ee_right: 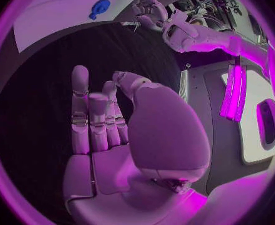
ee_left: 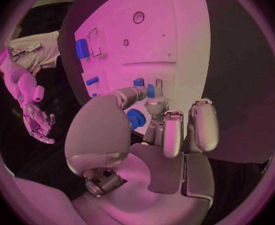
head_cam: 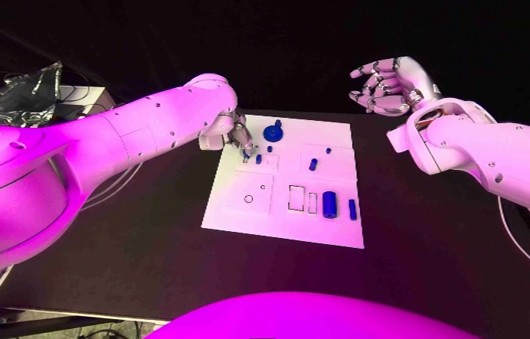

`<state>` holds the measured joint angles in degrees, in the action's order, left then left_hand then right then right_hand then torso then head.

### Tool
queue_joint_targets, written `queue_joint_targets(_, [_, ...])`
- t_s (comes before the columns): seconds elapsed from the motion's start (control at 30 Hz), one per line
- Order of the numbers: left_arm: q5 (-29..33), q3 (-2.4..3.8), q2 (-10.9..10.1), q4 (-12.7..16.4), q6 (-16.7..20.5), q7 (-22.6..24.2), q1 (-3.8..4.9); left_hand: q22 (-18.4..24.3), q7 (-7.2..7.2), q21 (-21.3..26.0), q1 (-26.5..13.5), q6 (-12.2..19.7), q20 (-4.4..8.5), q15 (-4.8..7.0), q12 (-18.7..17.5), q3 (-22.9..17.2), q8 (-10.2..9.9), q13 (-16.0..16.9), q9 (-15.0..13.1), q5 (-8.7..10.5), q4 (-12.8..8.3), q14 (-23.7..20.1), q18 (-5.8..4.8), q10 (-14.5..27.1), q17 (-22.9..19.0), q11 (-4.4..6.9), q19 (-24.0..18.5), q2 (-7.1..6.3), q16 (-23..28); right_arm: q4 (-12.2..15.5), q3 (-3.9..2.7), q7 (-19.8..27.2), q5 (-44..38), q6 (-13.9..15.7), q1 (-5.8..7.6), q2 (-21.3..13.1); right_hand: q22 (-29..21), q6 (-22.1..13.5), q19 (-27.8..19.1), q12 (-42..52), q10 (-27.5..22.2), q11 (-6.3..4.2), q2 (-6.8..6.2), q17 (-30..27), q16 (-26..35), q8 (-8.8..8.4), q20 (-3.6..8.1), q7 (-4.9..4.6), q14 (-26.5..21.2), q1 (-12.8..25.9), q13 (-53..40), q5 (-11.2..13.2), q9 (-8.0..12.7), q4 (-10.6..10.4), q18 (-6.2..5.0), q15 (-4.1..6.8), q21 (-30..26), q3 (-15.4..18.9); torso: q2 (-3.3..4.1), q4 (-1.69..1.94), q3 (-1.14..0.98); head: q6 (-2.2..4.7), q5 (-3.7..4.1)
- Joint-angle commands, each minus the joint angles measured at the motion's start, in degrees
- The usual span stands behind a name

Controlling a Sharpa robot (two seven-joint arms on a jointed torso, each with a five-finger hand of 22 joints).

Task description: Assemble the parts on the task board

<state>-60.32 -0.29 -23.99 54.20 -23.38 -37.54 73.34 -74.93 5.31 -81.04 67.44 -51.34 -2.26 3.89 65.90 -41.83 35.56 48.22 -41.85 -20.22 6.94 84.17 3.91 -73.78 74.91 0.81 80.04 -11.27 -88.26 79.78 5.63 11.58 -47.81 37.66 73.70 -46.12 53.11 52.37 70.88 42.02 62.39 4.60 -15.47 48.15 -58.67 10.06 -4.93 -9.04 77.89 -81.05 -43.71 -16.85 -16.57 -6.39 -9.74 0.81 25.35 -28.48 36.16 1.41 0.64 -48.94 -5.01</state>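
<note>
Task board (head_cam: 289, 224): white plate, mid table (head_cam: 132, 255), long side running near-far.

Left hand (head_cam: 235, 136): at board's far-left corner, fingers pointed down toward the plate. In left wrist view, fingertips (ee_left: 151, 105) meet around a small blue peg (ee_left: 150, 90), which is held up off the board; hand pinches it. Second small blue peg (ee_left: 139, 82) just beside it.

Round blue part w/ knob (head_cam: 273, 132): far edge of board, just right of left hand.

Other blue parts on board: tiny dot (head_cam: 328, 151) far right; short peg (head_cam: 312, 164) mid-right; fat cylinder (head_cam: 329, 203) near right, lying beside an outlined slot (head_cam: 296, 198); thin rod (head_cam: 352, 209) right of cylinder, near board's right edge. Small round hole (head_cam: 247, 198) near left.

Right hand (head_cam: 384, 88): raised off the table, well apart from board, beyond its far-right corner. Palm down, fingers loosely curled but apart, holds nothing.
</note>
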Motion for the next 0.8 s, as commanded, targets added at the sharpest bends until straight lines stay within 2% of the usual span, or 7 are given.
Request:
queue_joint_targets(0.03, [-1.24,-0.13,0.23,-0.12,1.03,0.21,-0.04,-1.95,-1.96,-0.35,-0.42,-2.36,0.09,0.38,0.13,-7.37,0.38,0.07,-1.55,-0.26,-7.21,4.87,-0.34,-0.61,11.52,0.27,0.34,0.02,-0.26,0.11,-0.05,1.0,0.1,0.1,0.04,0.07,-0.07,0.32,-0.31,-0.3,-0.44,-0.78,-0.03,-0.15,0.31,-0.21,-0.01,-0.09,-0.32,0.7,0.1,-0.11,-0.06,0.24,-0.68,-0.03,-0.4,0.02,-0.01,-0.01,-0.03,-0.28,0.06])
queue_joint_targets(0.2, [-1.42,-0.39,0.33,-0.13,1.43,0.32,-0.16,-2.07,-1.97,-0.43,-0.5,-2.37,0.1,0.39,0.01,-7.43,0.39,-0.15,-1.62,-0.54,-7.28,4.86,-0.37,-0.55,11.48,0.29,0.42,-0.03,-0.24,0.09,-0.05,1.02,0.12,0.09,0.04,0.1,-0.23,0.32,-0.36,-0.54,-0.48,-0.77,-0.03,-0.5,0.85,-0.21,-0.03,-0.1,-0.49,0.75,0.37,-0.11,-0.09,0.3,-0.67,-0.06,-0.63,0.02,-0.06,0.1,-0.06,-0.39,-0.01])
queue_joint_targets(0.47, [-2.47,-0.73,0.51,-0.65,2.3,0.61,-0.59,-2.01,-1.98,-0.39,-0.53,-2.38,0.11,0.4,-0.03,-7.45,0.39,-0.21,-1.65,-0.67,-7.32,4.84,-0.35,-0.53,11.41,0.3,0.38,-0.06,-0.21,0.12,-0.06,1.09,0.19,0.01,0.04,0.14,-0.37,0.32,-0.4,-0.76,-0.49,-0.76,-0.01,-0.98,1.48,-0.22,-0.04,-0.11,-0.69,0.79,0.64,-0.12,-0.11,0.36,-0.67,-0.07,-0.83,0.01,-0.06,-0.02,-0.04,-0.5,-0.03])
queue_joint_targets(0.8, [-2.69,-0.95,0.23,-0.85,2.16,0.68,-1.0,-2.01,-1.98,-0.39,-0.53,-2.38,0.11,0.4,-0.03,-7.45,0.39,-0.21,-1.65,-0.67,-7.32,4.84,-0.35,-0.53,11.41,0.3,0.38,-0.06,-0.21,0.0,-0.06,1.14,0.38,-0.17,0.04,0.2,-0.42,0.32,-0.41,-0.83,-0.48,-0.76,0.0,-1.02,1.61,-0.22,-0.05,-0.11,-0.72,0.8,0.73,-0.12,-0.12,0.38,-0.67,-0.07,-0.9,0.0,-0.08,0.1,-0.01,-0.63,-0.08])
